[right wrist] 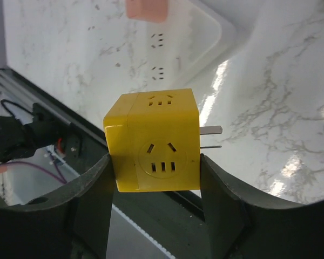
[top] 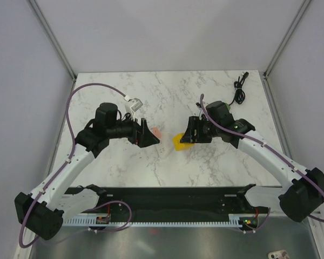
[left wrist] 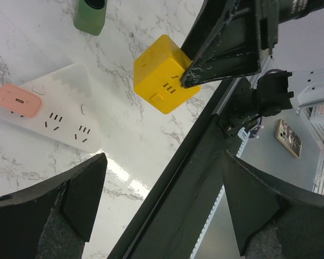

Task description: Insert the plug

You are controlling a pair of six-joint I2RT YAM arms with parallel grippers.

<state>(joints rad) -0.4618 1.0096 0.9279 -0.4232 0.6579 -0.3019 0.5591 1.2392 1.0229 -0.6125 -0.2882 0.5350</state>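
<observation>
Yellow cube (right wrist: 154, 140) is what you're carrying. Your right gripper (right wrist: 155, 164) has it pinched tight, one finger (right wrist: 92, 199) on each flat side. Two flat prongs (right wrist: 210, 137) stick out of the cube's right face in the right wrist view, bare and not in any socket. The face toward that camera has a round socket pattern, and the top face has more slots.

You've got the cube held up off the marble table (top: 205, 102), about mid-table between the two arms. The white strip (left wrist: 48, 116) lies flat on the marble just beside it but clearly apart from it. A pink button (left wrist: 19, 100) sits at one end of the strip, with a few sets of slots along its body. From the top camera the strip mostly blends into the marble, so the pink spot is all I can really pick out there.

Your left gripper (left wrist: 162, 210) is spread wide, hanging over the table near the strip with the cube ahead of it.

Further out, a green thing (left wrist: 90, 15) sits on the marble past the strip, cut off by the frame, so I can't tell what it is. A black cable (top: 238, 89) is coiled at the far right corner, well away from everything.
</observation>
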